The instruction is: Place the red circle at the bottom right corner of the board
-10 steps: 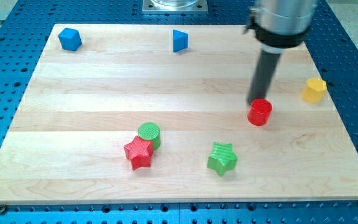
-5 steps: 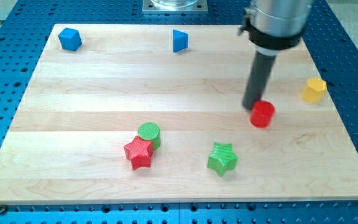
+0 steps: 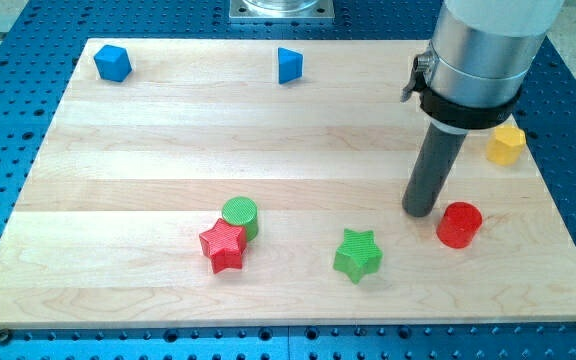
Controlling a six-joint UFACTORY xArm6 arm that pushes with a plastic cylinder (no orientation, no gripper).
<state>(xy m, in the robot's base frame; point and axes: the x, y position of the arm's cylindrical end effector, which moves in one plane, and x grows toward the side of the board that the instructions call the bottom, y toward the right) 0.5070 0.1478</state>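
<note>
The red circle [image 3: 459, 224] is a short red cylinder lying on the wooden board [image 3: 148, 150], right of centre and below the middle. My tip [image 3: 420, 212] rests on the board just to the upper left of the red circle, very close to it; I cannot tell if they touch. The rod rises from the tip to the large grey arm head at the view's top right.
A green star [image 3: 357, 254] lies left of the red circle. A red star [image 3: 222, 245] touches a green circle [image 3: 240, 215] at lower centre-left. A yellow block [image 3: 505, 145] is at the right edge. Two blue blocks [image 3: 112, 63] [image 3: 288, 65] sit near the top.
My tip has moved down and to the right. The red circle has slid down and right with it, from the board's middle right toward the lower right.
</note>
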